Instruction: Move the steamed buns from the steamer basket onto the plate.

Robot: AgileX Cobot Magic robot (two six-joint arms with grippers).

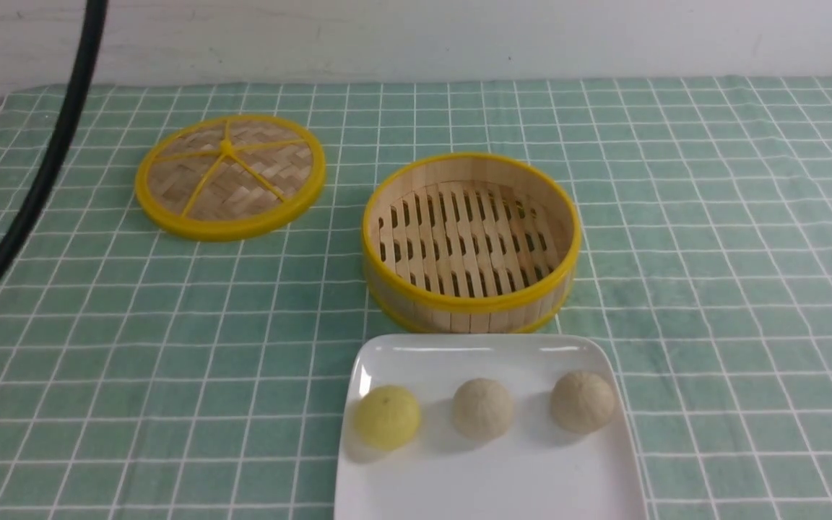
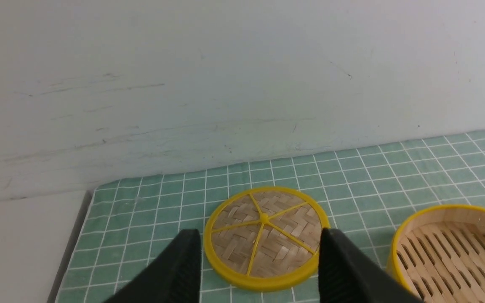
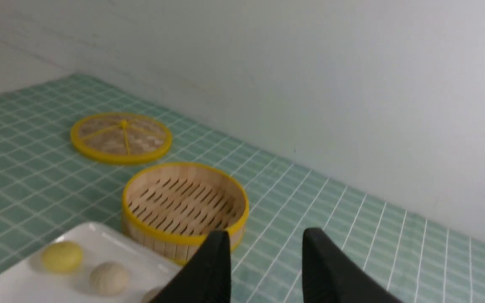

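Three buns (image 1: 482,409) lie in a row on the plate (image 1: 495,484), at 6 o'clock from the empty basket (image 1: 470,300), so none seems left to lift; left hand (image 2: 261,235) and right hand (image 3: 266,235) both hang spread and empty, the right nearer the plate.

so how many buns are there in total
3, all in a row on the plate: the yellow bun at the left end, the middle beige bun, the right beige bun. The steamer basket holds none; nothing looks hidden.
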